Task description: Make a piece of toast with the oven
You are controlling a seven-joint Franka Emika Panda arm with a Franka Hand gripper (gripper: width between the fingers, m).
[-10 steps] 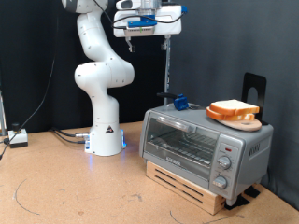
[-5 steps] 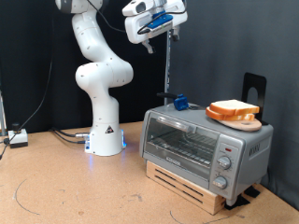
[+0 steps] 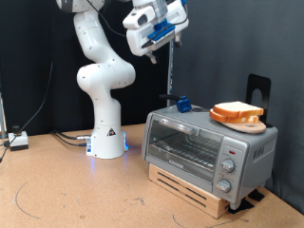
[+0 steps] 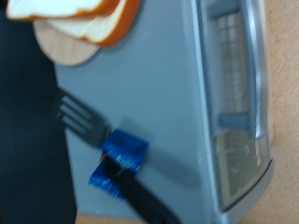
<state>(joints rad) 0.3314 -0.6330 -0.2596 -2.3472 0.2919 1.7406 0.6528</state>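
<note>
Since a second ago the end effector point(image 3: 152, 54) has tilted, high above the closed oven point(image 3: 209, 147); its grip is open and empty, and the piece of toast point(image 3: 237, 113) waits on top, within reach.

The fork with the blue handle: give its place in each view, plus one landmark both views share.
Exterior view: the fork lies on top of the oven, toward the exterior view's left, apart from the bread slices.
Wrist view: the fork lies on the oven's grey top, tines pointing toward the bread.
Shared landmark: the bread slices on their round board.
</note>
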